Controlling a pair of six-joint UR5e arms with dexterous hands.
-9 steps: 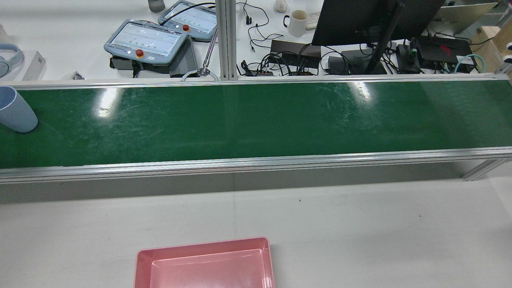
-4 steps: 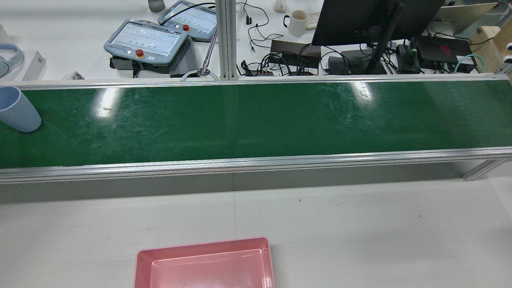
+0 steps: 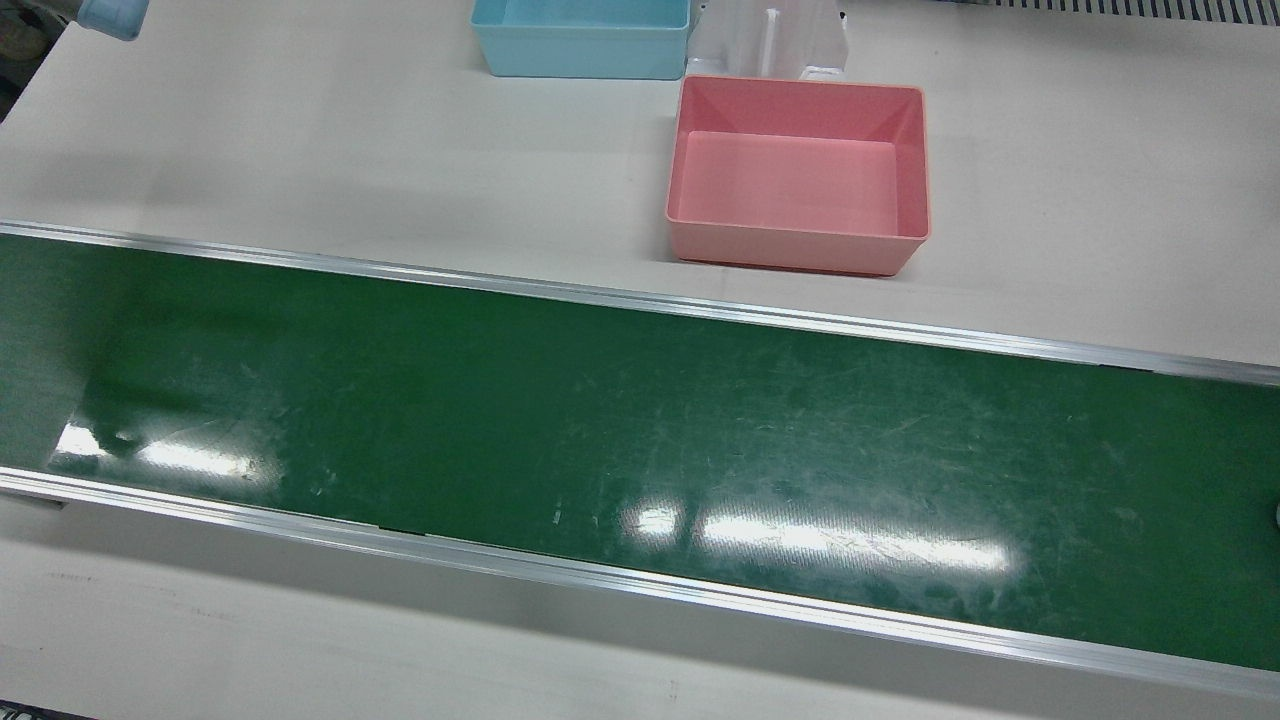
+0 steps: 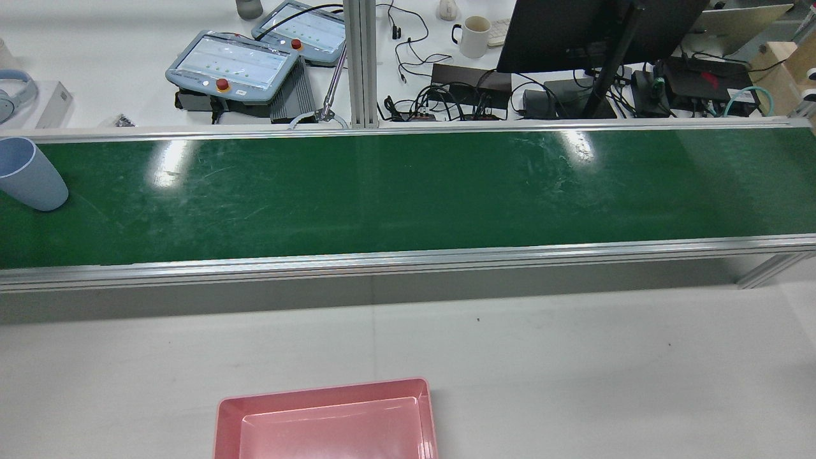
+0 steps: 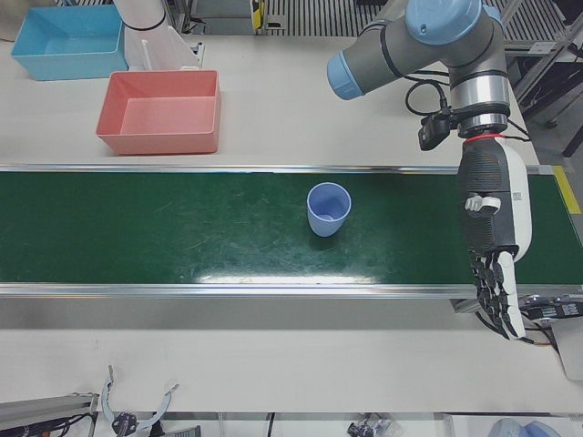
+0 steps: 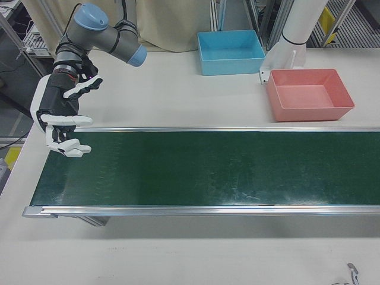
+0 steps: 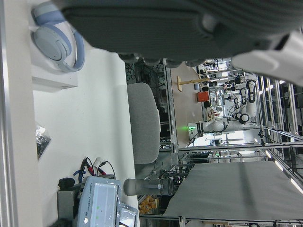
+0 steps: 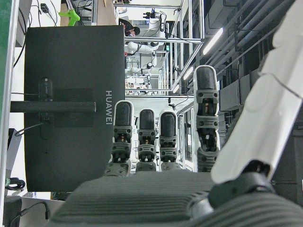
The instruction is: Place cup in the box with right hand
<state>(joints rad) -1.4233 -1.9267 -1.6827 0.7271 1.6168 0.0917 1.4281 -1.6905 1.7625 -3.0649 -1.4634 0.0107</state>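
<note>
A pale blue cup [image 5: 328, 208] stands upright on the green belt [image 5: 164, 238], and the rear view shows the cup [image 4: 32, 175] at its far left edge. The pink box [image 5: 155, 143] sits on the white table beside the belt, also seen as the box [image 3: 790, 245] and the box [image 6: 312, 113]. My right hand [image 6: 62, 122] hangs open over the belt's far end, with no cup in that view. My left hand [image 5: 492, 246] is open, fingers pointing down, well apart from the cup. Neither hand holds anything.
A blue box [image 3: 580, 40] stands behind the pink one, near a white pedestal [image 3: 770, 40]. Beyond the belt in the rear view are teach pendants [image 4: 233, 64], a monitor [image 4: 574, 32], a mug [image 4: 475, 35] and cables. The belt has metal rails [image 4: 408, 258].
In the rear view the cup has drifted slightly to the right along the belt. Nothing else has moved there.
</note>
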